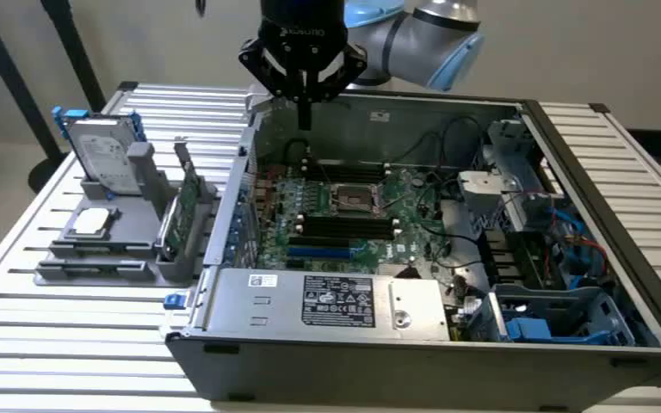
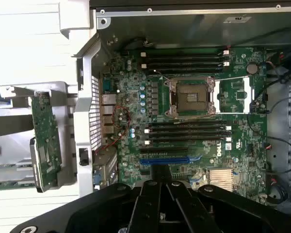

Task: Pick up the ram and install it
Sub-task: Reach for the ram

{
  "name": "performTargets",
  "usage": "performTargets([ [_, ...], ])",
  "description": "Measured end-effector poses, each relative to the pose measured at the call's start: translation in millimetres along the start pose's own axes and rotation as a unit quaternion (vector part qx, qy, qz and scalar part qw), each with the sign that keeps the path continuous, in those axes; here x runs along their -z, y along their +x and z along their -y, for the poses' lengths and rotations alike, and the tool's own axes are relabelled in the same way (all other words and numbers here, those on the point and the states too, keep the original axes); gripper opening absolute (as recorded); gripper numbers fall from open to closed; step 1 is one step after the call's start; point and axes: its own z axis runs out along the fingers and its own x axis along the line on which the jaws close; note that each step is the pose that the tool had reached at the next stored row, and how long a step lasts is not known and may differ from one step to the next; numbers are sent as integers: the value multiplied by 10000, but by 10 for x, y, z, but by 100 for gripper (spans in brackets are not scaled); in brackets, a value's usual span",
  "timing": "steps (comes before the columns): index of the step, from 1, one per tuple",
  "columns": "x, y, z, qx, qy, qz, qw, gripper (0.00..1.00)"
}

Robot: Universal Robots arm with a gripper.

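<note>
The arm (image 1: 429, 34) reaches in from the top of the exterior view. Its jaws hang at upper centre of that frame, above the far wall of the open computer case (image 1: 423, 348). They look clenched, tips drawn together, with nothing green between them. In the wrist view the tips sit over the motherboard (image 2: 242, 92), close to a blue slot (image 2: 165, 160).

The case lies on its side on a slatted desk (image 1: 66, 344) and takes up the centre and right of the exterior view. On the motherboard, the black memory slots (image 1: 348, 228) lie in front of and behind the square processor socket (image 1: 351, 200).

At the exterior view's left, just beside the case, a grey holder (image 1: 101, 277) rests on the desk. A silver hard drive (image 1: 103, 155) stands upright at its far end. A tall green card (image 1: 187, 215) stands on edge along the side nearest the case. The ram (image 1: 99, 246) seems to be the thin dark strip across the holder's near end, at lower left of the frame and well apart from the jaws, though I cannot tell this for certain.
</note>
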Motion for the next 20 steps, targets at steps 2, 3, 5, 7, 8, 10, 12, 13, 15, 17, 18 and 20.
performTargets([
  [2, 0, 0, 0, 0, 0, 0, 10000, 11],
  [3, 0, 0, 0, 0, 0, 0, 10000, 11],
  [5, 0, 0, 0, 1, 0, 0, 10000, 11],
  [7, 0, 0, 0, 1, 0, 0, 10000, 11],
  [8, 0, 0, 0, 1, 0, 0, 10000, 11],
  [10, 0, 0, 0, 1, 0, 0, 10000, 11],
  [12, 0, 0, 0, 1, 0, 0, 10000, 11],
  [13, 0, 3, 0, 2, 0, -1, 10000, 11],
  [15, 3, 65, 5, 1, 1, -1, 10000, 11],
  [17, 3, 156, 11, 1, 0, 0, 10000, 11],
  [18, 3, 201, 14, 1, 0, 0, 10000, 11],
  [20, 1, 292, 22, 1, 0, 0, 10000, 11],
])
